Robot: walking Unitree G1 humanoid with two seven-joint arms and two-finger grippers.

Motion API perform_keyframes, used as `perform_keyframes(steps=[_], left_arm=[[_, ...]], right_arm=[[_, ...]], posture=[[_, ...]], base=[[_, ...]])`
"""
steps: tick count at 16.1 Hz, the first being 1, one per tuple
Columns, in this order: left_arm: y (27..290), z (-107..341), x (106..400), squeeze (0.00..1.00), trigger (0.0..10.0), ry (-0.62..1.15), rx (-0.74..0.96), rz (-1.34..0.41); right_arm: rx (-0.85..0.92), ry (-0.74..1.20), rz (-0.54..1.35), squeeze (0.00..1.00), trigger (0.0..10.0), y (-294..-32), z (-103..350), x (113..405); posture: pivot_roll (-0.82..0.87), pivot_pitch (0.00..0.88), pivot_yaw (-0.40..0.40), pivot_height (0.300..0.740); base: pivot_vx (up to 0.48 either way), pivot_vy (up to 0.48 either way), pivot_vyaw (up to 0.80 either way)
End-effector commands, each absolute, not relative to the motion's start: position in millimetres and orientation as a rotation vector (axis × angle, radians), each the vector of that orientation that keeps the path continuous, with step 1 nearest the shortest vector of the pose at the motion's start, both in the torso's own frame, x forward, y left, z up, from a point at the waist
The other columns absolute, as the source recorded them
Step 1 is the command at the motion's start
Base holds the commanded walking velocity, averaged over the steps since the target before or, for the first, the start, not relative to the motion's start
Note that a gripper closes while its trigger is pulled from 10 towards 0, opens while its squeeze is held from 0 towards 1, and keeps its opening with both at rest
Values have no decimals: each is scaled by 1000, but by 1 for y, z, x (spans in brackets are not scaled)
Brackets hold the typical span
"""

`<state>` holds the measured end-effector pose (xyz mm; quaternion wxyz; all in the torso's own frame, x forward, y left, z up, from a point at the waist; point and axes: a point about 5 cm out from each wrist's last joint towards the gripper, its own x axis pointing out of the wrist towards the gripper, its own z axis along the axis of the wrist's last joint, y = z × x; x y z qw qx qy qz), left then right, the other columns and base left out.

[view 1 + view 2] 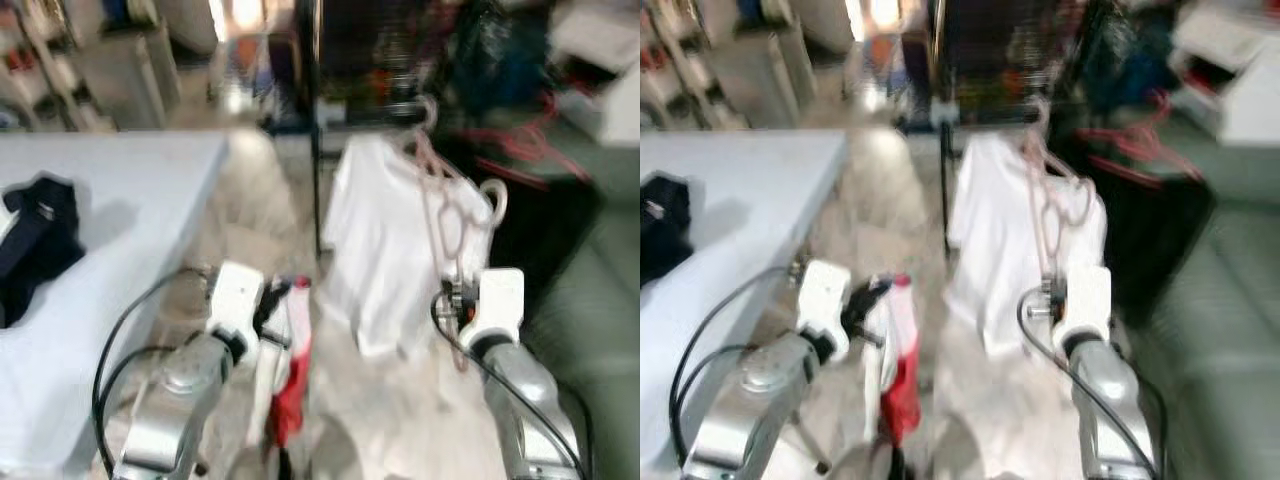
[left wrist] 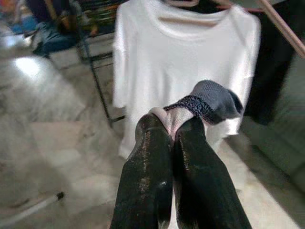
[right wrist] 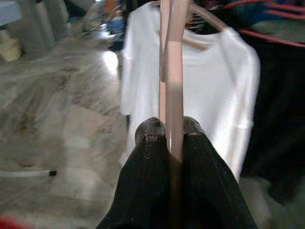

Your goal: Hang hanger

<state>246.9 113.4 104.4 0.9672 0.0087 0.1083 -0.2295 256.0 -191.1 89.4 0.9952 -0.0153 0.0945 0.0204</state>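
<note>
the right gripper (image 3: 169,138) is clamped on the lower part of a pink hanger (image 1: 447,215), which is turned on its side in front of the robot, right of centre, its hook (image 1: 494,198) pointing right near the white t-shirt (image 1: 385,235) that already hangs on the dark clothes rack (image 1: 318,130) farther off. the left gripper (image 2: 171,131) is closed on a bunch of cloth, white with a grey and dark-patterned edge, and in the head views a white and red garment (image 1: 290,370) hangs from it at the near left. a light table (image 1: 130,200) with a dark garment (image 1: 35,245) on it stands to the left.

the head views are blurred, so the robot seems to be in motion, and that is the main risk: the hook could snag the white t-shirt or miss the rail. the grip is on a thin bar well below the hook, so the hanger may pivot between the fingers as it is lifted. the hanging cloth at the left could drag or slip free. a red hanger with a black garment hangs at the far right of the rack, leaving little room there.
</note>
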Motion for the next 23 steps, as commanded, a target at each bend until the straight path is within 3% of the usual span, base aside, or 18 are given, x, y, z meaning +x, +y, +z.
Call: perform_keyframes(steps=[1, 9, 16, 23], left_arm=[[118, 115, 251, 0, 10000, 177, 39, -459], [118, 123, 260, 0, 10000, 154, 37, -463], [119, 126, 261, 0, 10000, 162, 44, -509], [123, 127, 262, 0, 10000, 152, 56, -482]], right_arm=[[-31, 161, 36, 0, 10000, -187, 96, 262], [3, 146, -6, 0, 10000, -179, 99, 271], [29, 165, -45, 0, 10000, -175, 90, 253], [14, 154, -34, 0, 10000, -174, 91, 259]], posture=[[-59, 57, 39, 740], [-56, 91, 72, 740], [-78, 152, 143, 740], [-50, 122, 104, 740]], base=[[-285, 0, 0], [-132, 0, 0], [0, 0, 0], [0, 0, 0]])
